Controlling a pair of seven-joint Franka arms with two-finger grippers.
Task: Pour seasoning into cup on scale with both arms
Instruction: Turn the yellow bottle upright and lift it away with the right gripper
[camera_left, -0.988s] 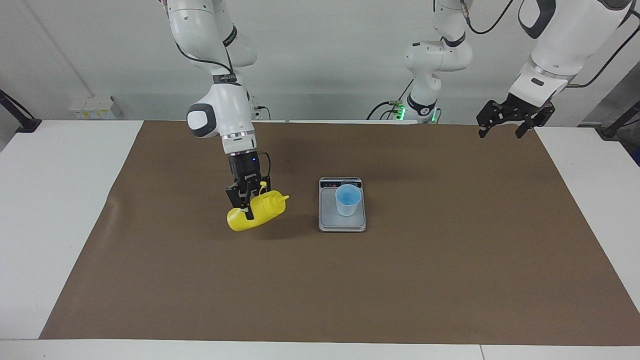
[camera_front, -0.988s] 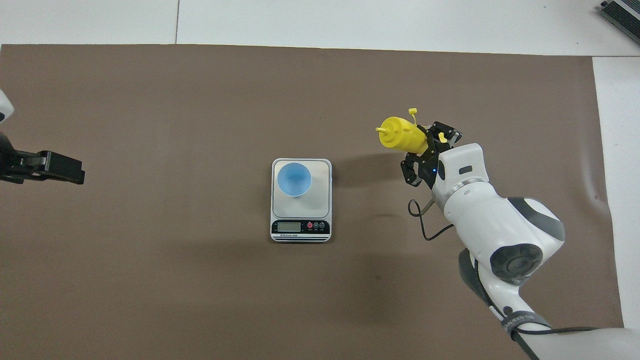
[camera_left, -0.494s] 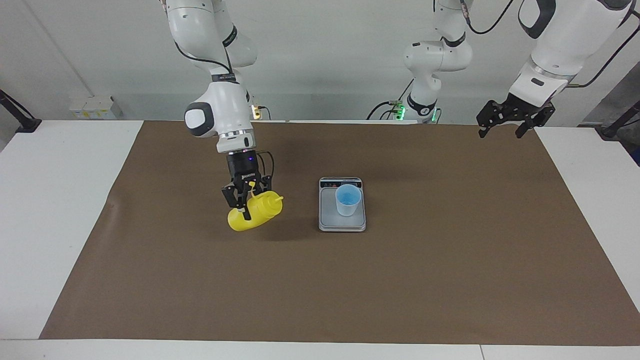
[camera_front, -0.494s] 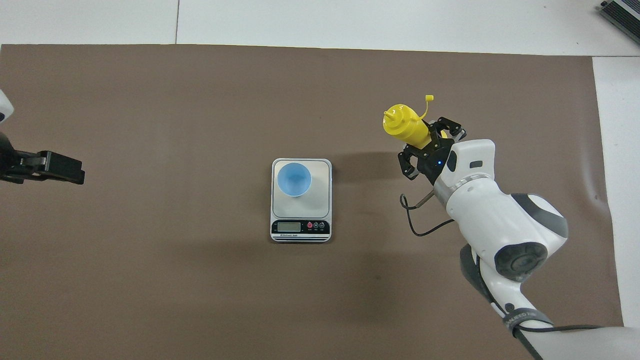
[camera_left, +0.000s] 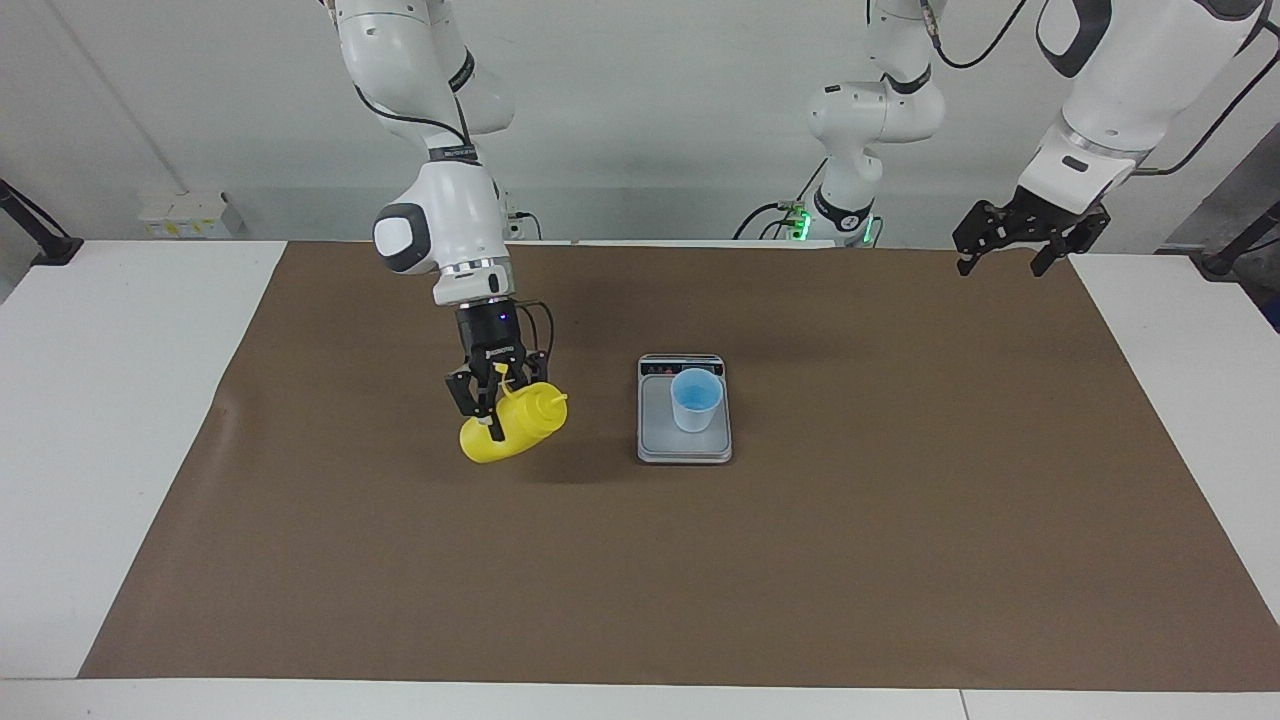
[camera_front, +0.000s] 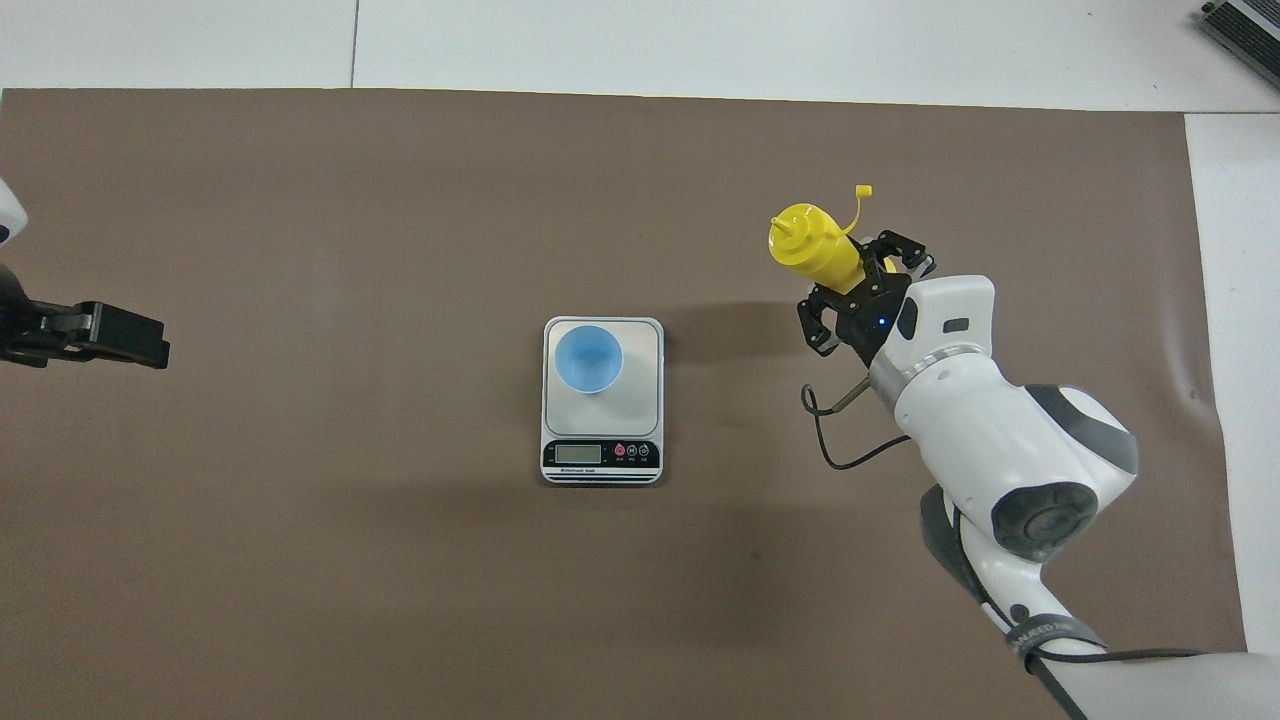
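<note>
From across the table, the right gripper (camera_left: 492, 408) is clamped on the yellow bottle (camera_left: 512, 432), which is tilted, its base low over the brown mat (camera_left: 640, 560) and its nozzle pointing up and toward the scale (camera_left: 684, 446). The bottle is beside the scale, toward the right arm's end of the table — apart from it. The blue cup (camera_left: 696, 399) stands upright on the scale's plate, toward the edge away from the display. The left gripper (camera_left: 1018, 236) hangs open over the mat's edge on the left arm's side, holding nothing; that arm waits.

From above, the bottle (camera_front: 812, 243) sticks out past the right gripper (camera_front: 862, 290), its loose cap strap curling off the nozzle end. The cup (camera_front: 588, 358) sits on the scale (camera_front: 640, 400) near the middle of the mat (camera_front: 400, 200). The left gripper (camera_front: 95, 334) shows at the mat's edge — open.
</note>
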